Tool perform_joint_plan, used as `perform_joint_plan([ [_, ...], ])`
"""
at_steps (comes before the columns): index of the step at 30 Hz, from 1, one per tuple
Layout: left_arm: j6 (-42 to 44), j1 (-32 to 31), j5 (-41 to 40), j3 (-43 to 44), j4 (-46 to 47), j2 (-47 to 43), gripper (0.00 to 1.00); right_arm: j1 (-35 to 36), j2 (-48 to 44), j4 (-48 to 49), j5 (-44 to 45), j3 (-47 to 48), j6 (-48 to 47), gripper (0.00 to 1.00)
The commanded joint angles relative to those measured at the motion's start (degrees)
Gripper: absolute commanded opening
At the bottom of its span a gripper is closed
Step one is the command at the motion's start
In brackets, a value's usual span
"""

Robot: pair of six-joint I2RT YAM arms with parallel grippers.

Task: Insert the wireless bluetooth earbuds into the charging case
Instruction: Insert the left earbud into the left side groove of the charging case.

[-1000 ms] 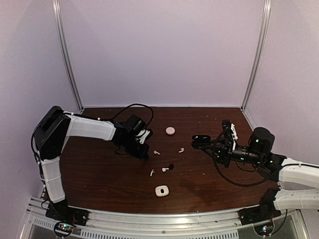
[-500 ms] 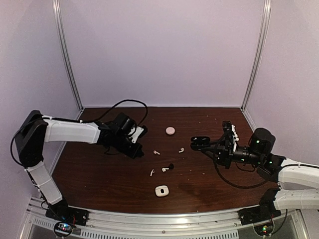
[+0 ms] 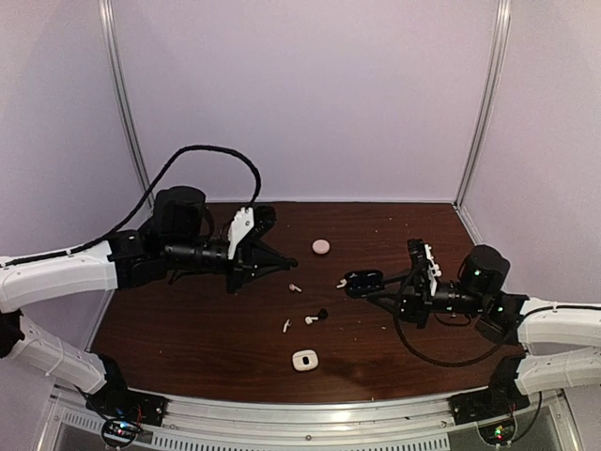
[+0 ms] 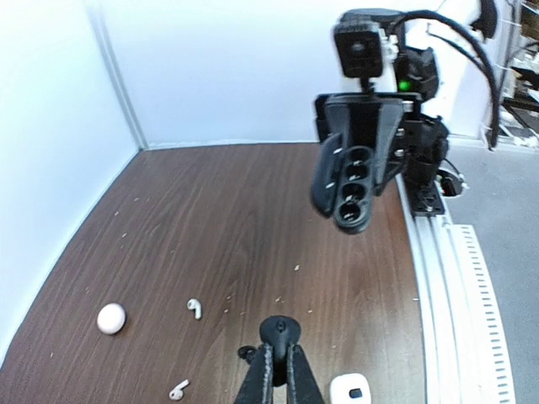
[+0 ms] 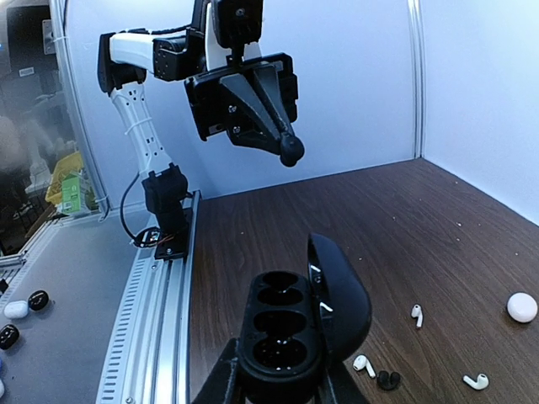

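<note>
Black earbud [image 4: 280, 326] pinched in left gripper [image 4: 280, 352], bottom centre, faces the open case [image 4: 358, 181] up-frame, clamped by right gripper [image 5: 282, 383], well apart

The round case [image 3: 321, 246] lies toward the far edge of the table [image 3: 188, 319], and the square case [image 3: 303, 360] near its front edge, both about midway across. Loose earbuds [image 3: 295, 287] lie scattered between them. Right of these the open case [image 3: 360, 280] sits in the right gripper [image 5: 280, 383]; left of them a held earbud [image 4: 280, 328] sits in the left gripper [image 4: 278, 358].
</note>
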Motion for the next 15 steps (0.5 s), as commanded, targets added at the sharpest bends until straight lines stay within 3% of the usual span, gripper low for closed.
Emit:
perform_joint_plan([
  [1,7.8,-3.9,7.2,1.6,2.0,-0.4,0.00,2.7,1.3,3.4,1.2,2.2,-3.8,0.00],
  [7,10.7,-7.4,10.2,4.7,-1.8,2.0,0.00,6.4,4.6,0.3,2.1,5.0,-9.5,0.00],
  [15,9.9,-9.3,7.8,6.1,-1.9,3.1,0.00,9.5,8.2,-0.2,3.8,8.0,-11.3,0.00],
])
